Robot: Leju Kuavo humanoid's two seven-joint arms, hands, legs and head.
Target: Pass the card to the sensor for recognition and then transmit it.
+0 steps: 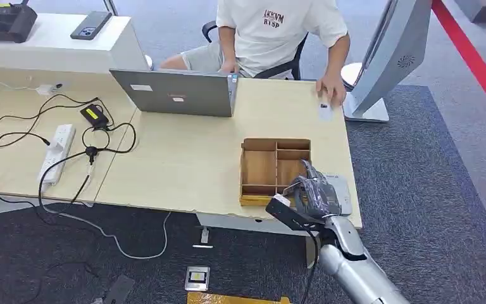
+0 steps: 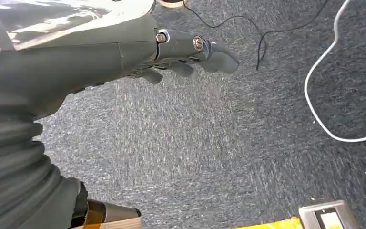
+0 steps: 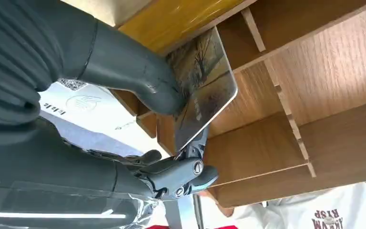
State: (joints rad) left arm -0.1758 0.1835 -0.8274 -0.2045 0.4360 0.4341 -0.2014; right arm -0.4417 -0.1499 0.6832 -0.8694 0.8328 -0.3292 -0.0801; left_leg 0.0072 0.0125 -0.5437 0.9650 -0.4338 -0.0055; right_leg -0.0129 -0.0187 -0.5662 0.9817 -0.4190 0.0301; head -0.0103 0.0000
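Your right hand's fingers (image 3: 190,169) and thick grey thumb are pinching the card (image 3: 202,86), a thin glossy rectangle with rounded corners and a dark printed face, held tilted over the wooden organizer (image 3: 314,95). The right hand (image 1: 313,193) sits at the near edge of the worktop (image 1: 183,158), just over the organizer's near right compartments. That box is smooth, warm-toned wood with slotted dividers. Beside it lies a flat pale pad (image 1: 342,190) with printed marks; I judge that to be the sensor, though you can't be sure from here. So the pickup looks done; the card is being put down into the near right compartment, and only letting go of it there is left. A person (image 1: 278,31) in a white shirt sits across the worktop, one hand resting by a small white card (image 1: 325,111). Your left hand (image 2: 190,52) hangs over rough grey carpet (image 2: 219,157), fingers stretched out, holding nothing.
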